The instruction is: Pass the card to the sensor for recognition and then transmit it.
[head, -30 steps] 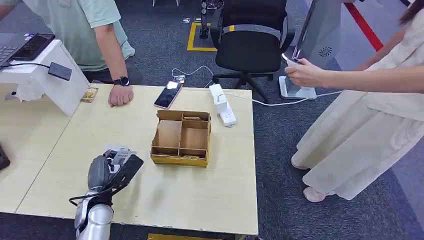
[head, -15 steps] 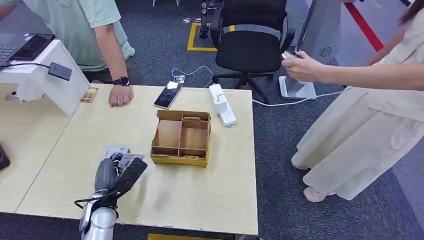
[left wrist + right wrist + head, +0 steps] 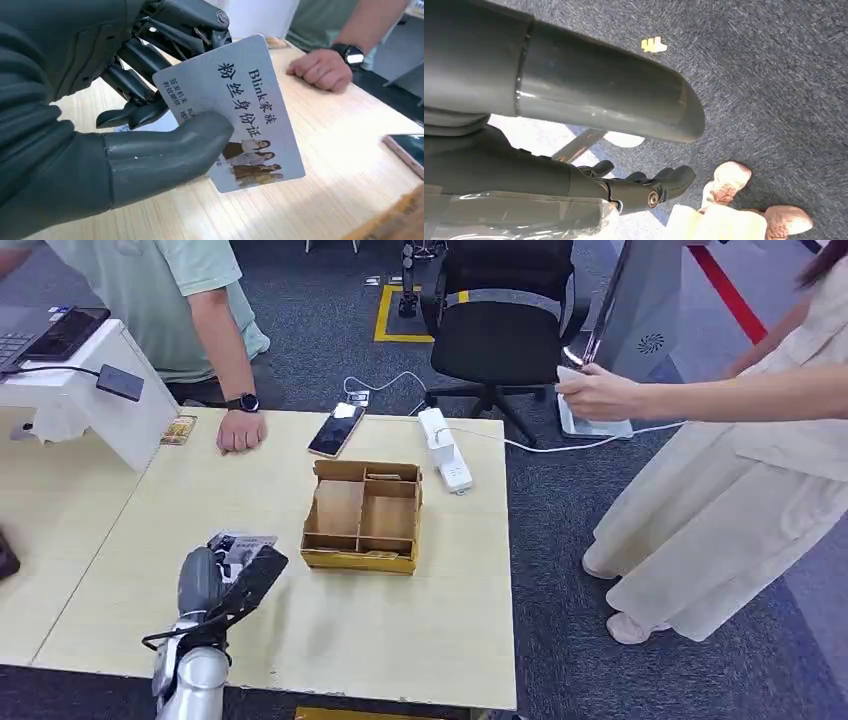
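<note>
holding: left hand [image 3: 225, 575] pinches the card [image 3: 235, 115] between thumb and fingers, just above the table [image 3: 130, 570], at 7 o'clock of the head view
card detail: pale face with print and a small photo, tilted, one corner under the thumb; a second pale card or paper seems to lie on the table right below the hand, cannot tell which
step: judging card is picked, carry to sensor not yet done
sensor: guess it is the small dark pad [image 3: 120, 382] on the white stand [image 3: 95, 400] at 10 o'clock, cable running off it; not certain
how to do it well: keep the pinch firm, card sticks far out of the grip so it could pivot; swing up and left, bring the flat face parallel to the pad, hover close, avoid the stand edge and the resting fist [image 3: 241, 430] of the seated person at 11 o'clock
surface: light wood tabletop; divided cardboard box [image 3: 363, 516] at centre, phone [image 3: 336, 429] at 12, white power strip [image 3: 445, 448] at 1
right hand [image 3: 644, 187]: hangs beside the body over carpet, fingers open and extended, holding nothing
room: dark grey carpet, black office chair [image 3: 505, 320] at 12–1, standing person at 3 with hand [image 3: 598, 392] on a pale thing by a grey kiosk [image 3: 645, 310]
</note>
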Robot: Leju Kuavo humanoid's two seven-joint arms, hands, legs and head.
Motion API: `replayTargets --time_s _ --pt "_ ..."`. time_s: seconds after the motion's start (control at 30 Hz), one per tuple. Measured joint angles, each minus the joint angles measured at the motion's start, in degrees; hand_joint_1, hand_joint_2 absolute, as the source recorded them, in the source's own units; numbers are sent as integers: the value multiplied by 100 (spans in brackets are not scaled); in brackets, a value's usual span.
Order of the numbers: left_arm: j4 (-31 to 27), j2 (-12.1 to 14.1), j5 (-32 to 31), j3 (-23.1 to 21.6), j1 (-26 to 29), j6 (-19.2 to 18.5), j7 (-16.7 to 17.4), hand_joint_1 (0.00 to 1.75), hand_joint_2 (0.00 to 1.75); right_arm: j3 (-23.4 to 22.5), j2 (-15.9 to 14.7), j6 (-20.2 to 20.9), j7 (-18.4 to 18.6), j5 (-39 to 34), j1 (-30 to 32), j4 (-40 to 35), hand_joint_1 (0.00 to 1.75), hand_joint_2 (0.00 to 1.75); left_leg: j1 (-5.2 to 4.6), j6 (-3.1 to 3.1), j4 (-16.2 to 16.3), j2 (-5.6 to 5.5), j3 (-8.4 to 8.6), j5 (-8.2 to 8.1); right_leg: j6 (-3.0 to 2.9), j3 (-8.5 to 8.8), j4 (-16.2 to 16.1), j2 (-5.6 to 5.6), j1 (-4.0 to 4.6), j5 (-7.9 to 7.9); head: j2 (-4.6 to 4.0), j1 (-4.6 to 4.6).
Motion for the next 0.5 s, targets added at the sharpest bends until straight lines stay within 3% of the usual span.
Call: replayTargets --time_s 0.5 --pt "-2 120 -183 122 3 79 192 175 175 -4 0 2 0 0 12 0 0 0 0 0 0 -1 -1 0 0 0 0 -1 0 0 2 2"
